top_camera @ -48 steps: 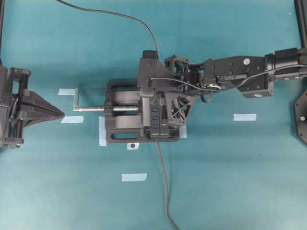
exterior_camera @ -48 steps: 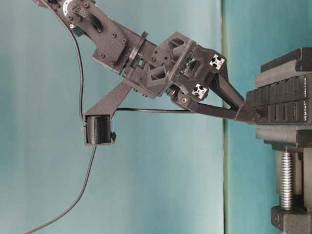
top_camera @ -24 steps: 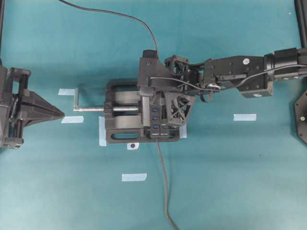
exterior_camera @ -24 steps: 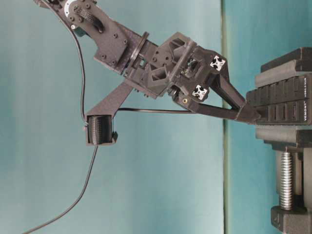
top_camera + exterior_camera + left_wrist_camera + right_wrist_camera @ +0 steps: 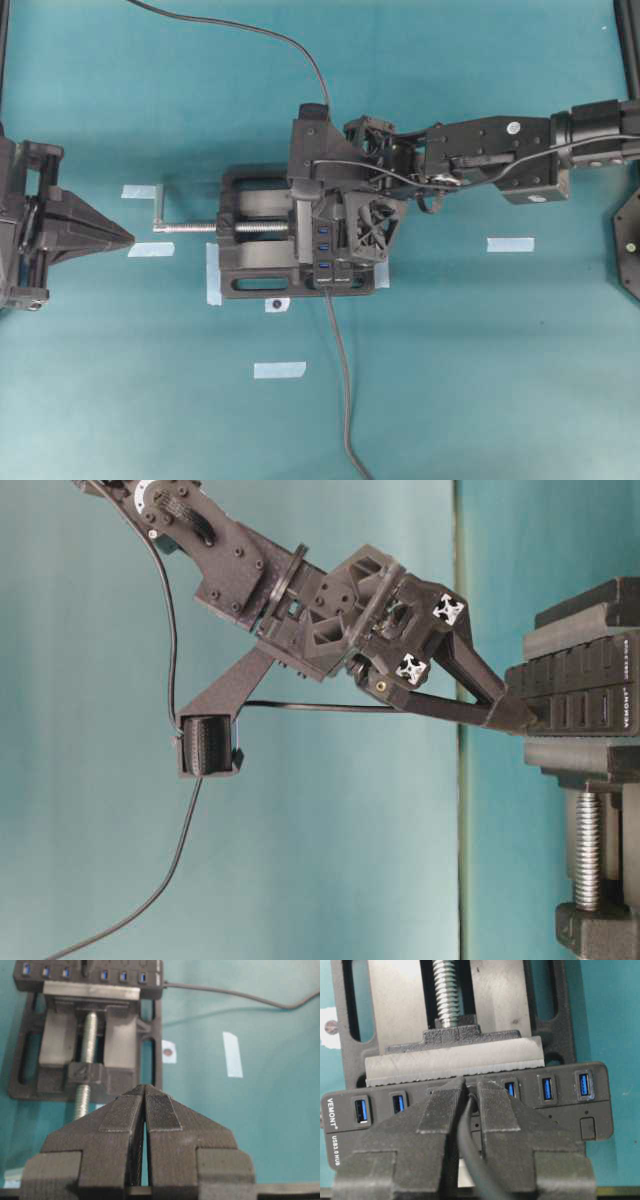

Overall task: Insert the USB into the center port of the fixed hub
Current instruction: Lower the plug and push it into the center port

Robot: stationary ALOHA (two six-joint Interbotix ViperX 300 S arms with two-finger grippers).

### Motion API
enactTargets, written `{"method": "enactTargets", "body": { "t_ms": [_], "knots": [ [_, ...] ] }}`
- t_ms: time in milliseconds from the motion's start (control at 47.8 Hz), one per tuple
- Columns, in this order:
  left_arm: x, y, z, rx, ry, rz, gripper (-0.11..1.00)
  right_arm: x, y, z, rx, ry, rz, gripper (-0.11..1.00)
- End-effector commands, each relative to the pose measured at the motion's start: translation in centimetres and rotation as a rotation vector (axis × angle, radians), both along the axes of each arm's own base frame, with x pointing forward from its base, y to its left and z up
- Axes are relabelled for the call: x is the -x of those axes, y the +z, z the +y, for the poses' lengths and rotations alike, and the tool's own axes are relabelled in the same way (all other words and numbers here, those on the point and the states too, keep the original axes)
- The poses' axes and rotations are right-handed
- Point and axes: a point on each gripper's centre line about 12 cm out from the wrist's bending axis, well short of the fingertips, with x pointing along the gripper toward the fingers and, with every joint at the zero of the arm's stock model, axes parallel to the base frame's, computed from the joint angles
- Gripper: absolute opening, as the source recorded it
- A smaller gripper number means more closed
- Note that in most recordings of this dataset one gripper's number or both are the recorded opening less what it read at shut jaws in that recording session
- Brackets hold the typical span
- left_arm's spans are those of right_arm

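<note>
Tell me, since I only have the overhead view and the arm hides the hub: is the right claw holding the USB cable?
Observer: Yes. In the right wrist view the right claw is shut on the thin cable.
Operator: Where are its tips on the hub?
Observer: At the middle of the fixed hub. Two blue ports show to their left and three to their right; the rest are hidden.
Operator: And the left claw?
Observer: The left wrist view shows the left claw shut and empty, facing the vise.
</note>
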Motion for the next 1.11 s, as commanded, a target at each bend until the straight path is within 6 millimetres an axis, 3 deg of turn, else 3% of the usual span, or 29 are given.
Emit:
{"method": "enactTargets", "body": {
  "t_ms": [0,209,544,1087],
  "knots": [
    [-0.2,0.4,-0.1,0.0,-0.003,-0.011,0.0,-0.2,0.2,0.6,0.003,0.017,0.002,0.09],
    [-0.2,0.4,-0.1,0.0,-0.003,-0.011,0.0,-0.3,0.5,0.5,0.003,0.014,-0.007,0.17],
    [-0.2,0.4,-0.1,0.002,-0.002,-0.012,0.0,-0.4,1.6,0.5,0.006,0.013,-0.036,0.57],
    [-0.2,0.4,-0.1,0.002,-0.002,-0.012,0.0,-0.3,2.3,0.4,0.012,0.014,-0.053,0.59]
  ]
}}
